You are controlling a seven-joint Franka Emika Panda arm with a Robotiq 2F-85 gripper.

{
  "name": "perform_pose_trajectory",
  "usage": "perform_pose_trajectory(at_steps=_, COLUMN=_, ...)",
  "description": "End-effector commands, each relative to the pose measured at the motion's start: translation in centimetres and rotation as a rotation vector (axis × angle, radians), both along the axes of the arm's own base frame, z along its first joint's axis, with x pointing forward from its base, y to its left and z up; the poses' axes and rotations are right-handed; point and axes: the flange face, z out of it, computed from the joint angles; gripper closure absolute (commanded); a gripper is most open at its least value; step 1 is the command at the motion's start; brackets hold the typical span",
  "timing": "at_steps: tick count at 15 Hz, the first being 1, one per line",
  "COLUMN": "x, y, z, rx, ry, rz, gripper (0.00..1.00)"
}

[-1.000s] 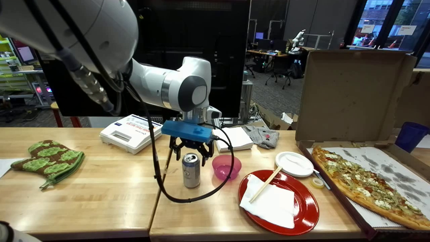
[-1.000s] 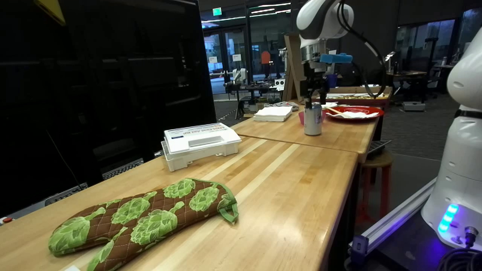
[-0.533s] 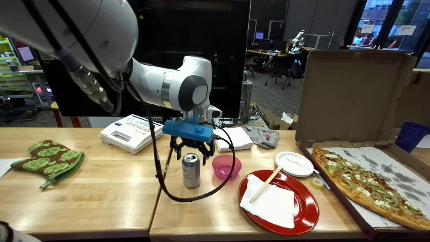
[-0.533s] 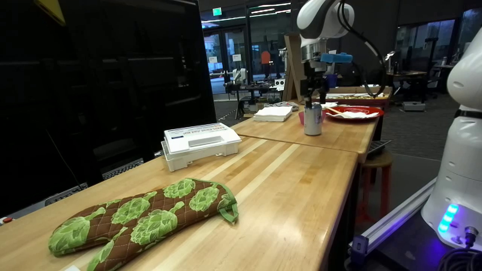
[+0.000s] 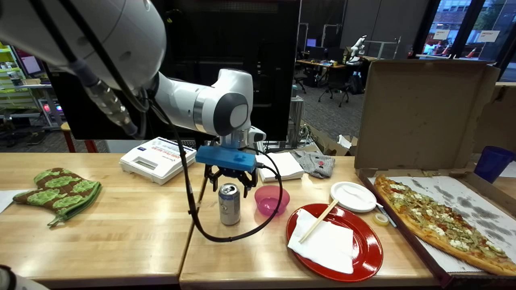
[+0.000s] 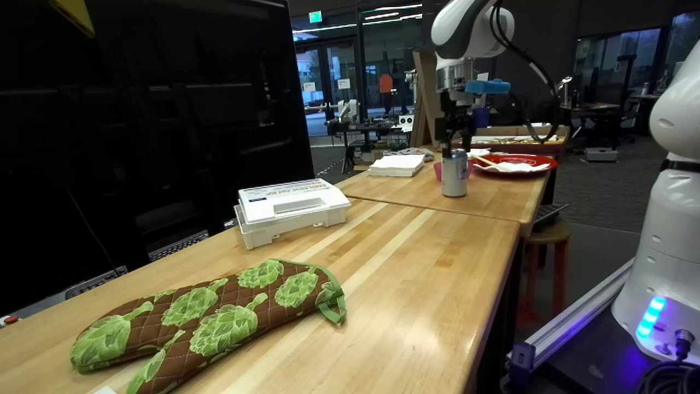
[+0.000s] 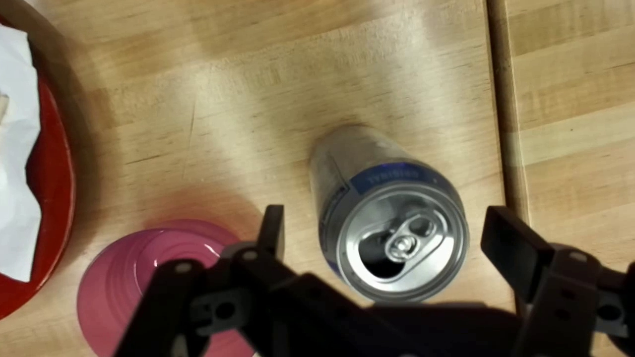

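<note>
From afar, I hold the black two-fingered claw (image 5: 230, 192) wide apart, presumably for clearance around the upright silver-and-blue aluminium can (image 7: 392, 218) beneath it on the pale wooden counter (image 5: 137, 225), beside a translucent pink bowl (image 5: 268, 205).

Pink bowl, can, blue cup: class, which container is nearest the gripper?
The can, framed by the open gripper in the wrist view; the pink bowl sits beside it, the blue cup farther off.
</note>
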Motion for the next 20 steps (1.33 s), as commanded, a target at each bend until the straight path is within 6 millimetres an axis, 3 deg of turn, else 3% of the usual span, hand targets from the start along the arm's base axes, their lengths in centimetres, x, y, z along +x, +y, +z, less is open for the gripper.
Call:
perform_pose_trajectory(at_steps=1, x=-0.2, y=0.2, z=-0.3, rx=0.007, ry=-0.007, rz=0.030, gripper=0.00)
perform_pose_trajectory(at_steps=7, x=0.1, y=0.6, z=-0.8, rx=0.012, ry=0.001, rz=0.074, gripper=0.00)
perform_pose_trajectory(at_steps=8, x=0.1, y=0.7, z=-0.9, rx=0.012, ry=0.003, rz=0.082, gripper=0.25)
perform_pose_trajectory(at_steps=10, x=0.1, y=0.8, z=-1.0, rx=0.012, ry=0.004, rz=0.095, gripper=0.31)
perform_pose_trajectory(at_steps=13, x=0.1, y=0.8, z=-1.1, rx=0.015, ry=0.001, rz=0.108, gripper=0.54)
perform_pose_trajectory(at_steps=20, x=-0.1, y=0.6, z=0.1, rx=0.018, ry=-0.007, rz=0.098, gripper=0.54)
